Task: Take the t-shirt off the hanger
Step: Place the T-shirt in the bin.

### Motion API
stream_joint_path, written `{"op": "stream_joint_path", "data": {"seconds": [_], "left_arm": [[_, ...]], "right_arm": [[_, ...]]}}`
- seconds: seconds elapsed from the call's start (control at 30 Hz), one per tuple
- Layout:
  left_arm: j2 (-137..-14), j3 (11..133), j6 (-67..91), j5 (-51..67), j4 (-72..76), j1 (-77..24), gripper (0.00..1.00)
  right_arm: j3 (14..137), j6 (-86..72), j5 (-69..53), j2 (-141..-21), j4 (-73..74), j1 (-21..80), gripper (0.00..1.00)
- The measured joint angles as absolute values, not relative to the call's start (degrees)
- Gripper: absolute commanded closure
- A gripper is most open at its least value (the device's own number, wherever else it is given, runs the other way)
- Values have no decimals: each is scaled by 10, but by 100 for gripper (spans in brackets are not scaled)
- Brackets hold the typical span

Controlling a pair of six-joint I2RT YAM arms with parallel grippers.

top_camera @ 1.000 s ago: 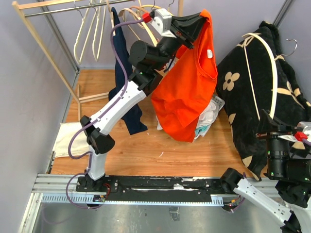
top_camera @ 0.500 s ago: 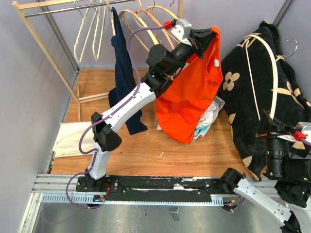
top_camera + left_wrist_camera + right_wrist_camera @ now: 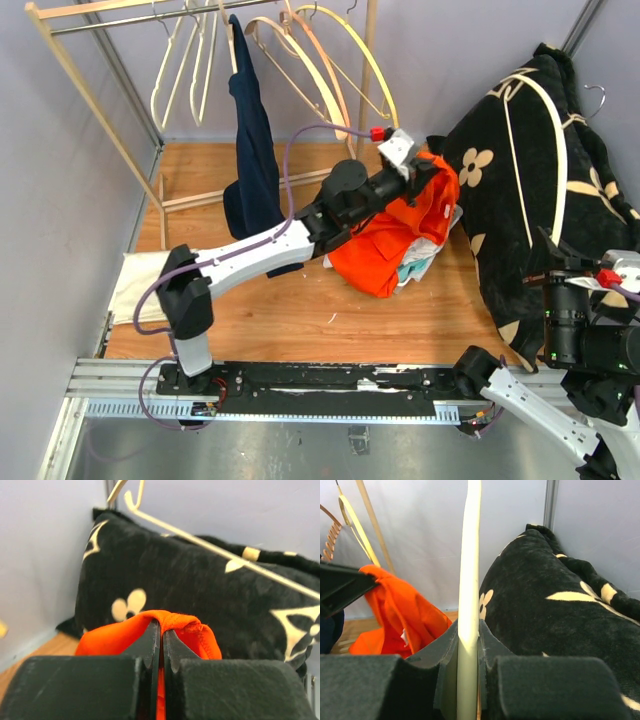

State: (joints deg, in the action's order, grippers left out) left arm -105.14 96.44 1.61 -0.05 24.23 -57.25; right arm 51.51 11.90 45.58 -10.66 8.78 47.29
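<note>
Lowered from twelve o'clock, the shirt (image 3: pixel 395 240) now droops to the worktop (image 3: pixel 300 310) toward three o'clock, pinched in the closed left claw (image 3: pixel 161 630); release is judged next. The right claw (image 3: pixel 468 630) is clamped on a hanger (image 3: pixel 470 555).

left claw (image 3: pixel 432 168) lower, orange t-shirt (image 3: pixel 385 245) down

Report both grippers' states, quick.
Left gripper: shut on the orange t-shirt.
Right gripper: shut on the cream hanger.
</note>
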Motion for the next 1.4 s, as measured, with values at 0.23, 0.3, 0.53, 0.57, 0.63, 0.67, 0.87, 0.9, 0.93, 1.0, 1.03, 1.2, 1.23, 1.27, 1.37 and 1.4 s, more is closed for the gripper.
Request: {"op": "stream_joint_path", "data": {"seconds": [0.23, 0.3, 0.53, 0.57, 0.63, 0.67, 0.87, 0.9, 0.93, 1.0, 1.03, 1.2, 1.23, 1.27, 1.37, 1.4], "left_arm": [[-947, 786, 54, -57, 274, -568, 99], [-938, 764, 62, -68, 274, -568, 99], [-947, 702, 80, -98, 259, -568, 99], [-952, 696, 81, -102, 255, -568, 99], [-966, 692, 83, -110, 247, -568, 100], [-974, 692, 84, -114, 243, -568, 100], [-1041, 705, 93, -127, 212, -568, 99], [-1053, 710, 95, -128, 205, -568, 99], [-1066, 717, 97, -130, 198, -568, 99], [-1092, 731, 104, -129, 185, -565, 99], [-1102, 737, 108, -128, 178, -564, 100], [-1136, 758, 134, -113, 161, -549, 100], [-1137, 758, 138, -109, 161, -546, 99], [-1138, 758, 142, -105, 161, -543, 100], [-1138, 758, 149, -96, 159, -539, 99], [-1138, 758, 151, -93, 157, -538, 99]], "right_arm": [[509, 119, 456, -107, 88, 473, 99], [507, 119, 455, -110, 86, 473, 99], [492, 116, 445, -132, 76, 473, 99], [489, 114, 441, -135, 75, 473, 99], [481, 111, 434, -140, 75, 473, 99], [477, 109, 431, -142, 76, 473, 99], [469, 105, 414, -145, 74, 473, 99], [469, 104, 412, -145, 73, 473, 99], [469, 104, 411, -145, 73, 473, 99], [469, 104, 409, -145, 73, 473, 99], [469, 104, 409, -145, 73, 473, 99], [469, 105, 405, -144, 73, 473, 99], [469, 104, 405, -144, 73, 473, 99], [469, 105, 405, -144, 73, 473, 99], [469, 105, 404, -144, 73, 473, 99], [469, 104, 404, -144, 73, 473, 99]]}}
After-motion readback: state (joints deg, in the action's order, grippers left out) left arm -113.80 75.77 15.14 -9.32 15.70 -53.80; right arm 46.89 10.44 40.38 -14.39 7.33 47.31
